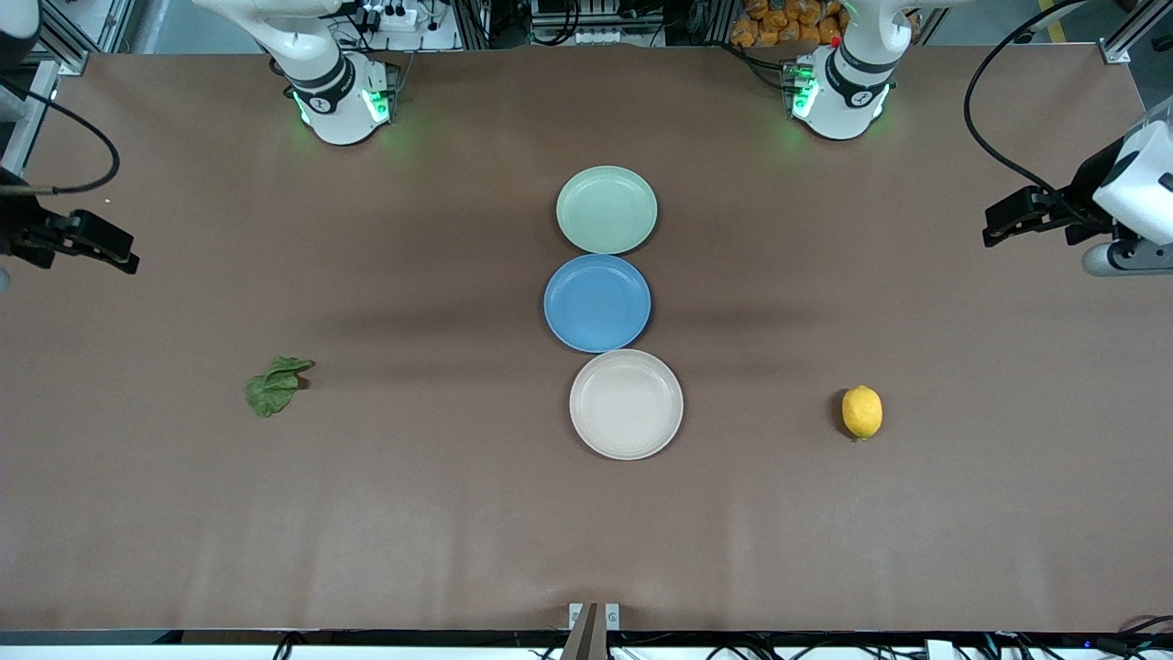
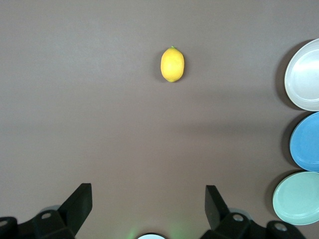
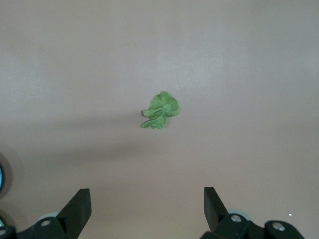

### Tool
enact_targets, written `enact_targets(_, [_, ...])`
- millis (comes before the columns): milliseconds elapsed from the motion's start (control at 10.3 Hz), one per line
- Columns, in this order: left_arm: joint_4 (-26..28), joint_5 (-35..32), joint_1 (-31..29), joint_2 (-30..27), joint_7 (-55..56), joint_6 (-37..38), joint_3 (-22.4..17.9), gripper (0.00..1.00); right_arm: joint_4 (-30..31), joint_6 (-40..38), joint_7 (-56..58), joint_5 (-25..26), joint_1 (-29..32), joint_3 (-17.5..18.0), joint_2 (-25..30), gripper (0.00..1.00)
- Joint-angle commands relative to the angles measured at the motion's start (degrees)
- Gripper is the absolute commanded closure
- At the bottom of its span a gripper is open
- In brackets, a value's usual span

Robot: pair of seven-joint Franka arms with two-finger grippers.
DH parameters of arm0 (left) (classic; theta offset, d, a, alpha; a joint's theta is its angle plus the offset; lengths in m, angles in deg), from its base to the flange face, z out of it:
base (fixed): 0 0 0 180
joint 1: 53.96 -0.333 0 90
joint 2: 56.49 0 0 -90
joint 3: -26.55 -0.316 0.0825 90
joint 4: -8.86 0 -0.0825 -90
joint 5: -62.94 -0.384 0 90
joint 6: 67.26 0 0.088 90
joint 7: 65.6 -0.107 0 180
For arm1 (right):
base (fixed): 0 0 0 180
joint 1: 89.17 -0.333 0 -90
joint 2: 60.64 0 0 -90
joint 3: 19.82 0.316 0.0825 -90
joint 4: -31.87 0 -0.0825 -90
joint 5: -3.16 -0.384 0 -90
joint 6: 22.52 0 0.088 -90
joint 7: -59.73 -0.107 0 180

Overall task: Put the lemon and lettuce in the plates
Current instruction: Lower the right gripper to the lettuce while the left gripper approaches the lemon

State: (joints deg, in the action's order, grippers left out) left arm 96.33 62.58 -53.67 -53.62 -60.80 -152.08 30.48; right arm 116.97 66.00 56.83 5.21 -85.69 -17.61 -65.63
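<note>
The yellow lemon [image 1: 861, 412] lies on the brown table toward the left arm's end; it also shows in the left wrist view [image 2: 172, 64]. The dark green lettuce [image 1: 275, 386] lies toward the right arm's end and shows in the right wrist view [image 3: 160, 111]. The mint green plate [image 1: 607, 209] and the cream-white plate [image 1: 626, 403] sit empty in a row at the table's middle. My left gripper [image 1: 1006, 223] hangs open and empty over its end of the table [image 2: 148, 191]. My right gripper [image 1: 103, 247] hangs open and empty over its end [image 3: 147, 194].
A blue plate [image 1: 597, 302] sits between the mint and cream plates, touching both. The cream plate is nearest the front camera. The two arm bases [image 1: 344, 101] stand along the table's back edge. Bare table surrounds the lemon and the lettuce.
</note>
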Motion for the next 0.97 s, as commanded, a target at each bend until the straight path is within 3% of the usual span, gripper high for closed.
enact_targets(0, [0.2,-0.1,0.1,0.5,0.2,0.6,0.1,0.00,5.9,5.2,0.7,-3.4,2.6,0.2,-0.1,0.00])
enact_targets(583, [3.1,0.0,0.7,1.8,2.6,0.6,0.4,0.00,28.4,28.2,0.9,-4.3,3.8,0.1,0.2,0.00])
enact_targets(874, [3.1,0.0,1.5,3.3,4.4,-0.3,1.0,0.00,35.2,40.6,0.3,-4.4,3.9,0.1,-5.4,0.00])
